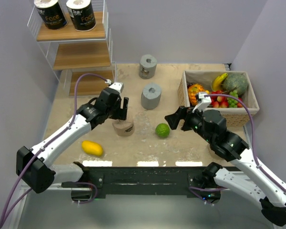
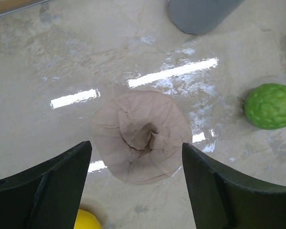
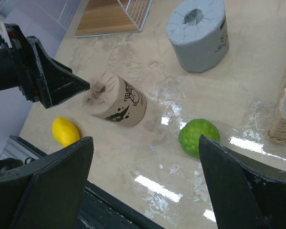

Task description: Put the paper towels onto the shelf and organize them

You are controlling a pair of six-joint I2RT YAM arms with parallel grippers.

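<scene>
A tan paper towel roll [image 1: 123, 128] stands on the table with its crumpled top end facing up [image 2: 142, 137]. My left gripper [image 1: 121, 116] hovers just above it, open, one finger on each side with a gap to the roll [image 2: 136, 144]. Two grey rolls [image 1: 151, 96] [image 1: 148, 66] stand farther back. Two black-wrapped rolls [image 1: 50, 13] [image 1: 81, 14] stand on the top board of the shelf [image 1: 81, 57] at the back left. My right gripper [image 1: 174, 120] is open and empty above the table near the green fruit [image 3: 145, 140]. The right wrist view shows the tan roll [image 3: 117, 102] and the nearer grey roll [image 3: 198, 33].
A round green fruit [image 1: 162, 130] lies right of the tan roll. A yellow oval fruit [image 1: 92, 148] lies near the front left. A wicker basket [image 1: 238, 117] full of fruit stands at the right. The shelf's bottom board [image 3: 112, 16] reaches down to table level.
</scene>
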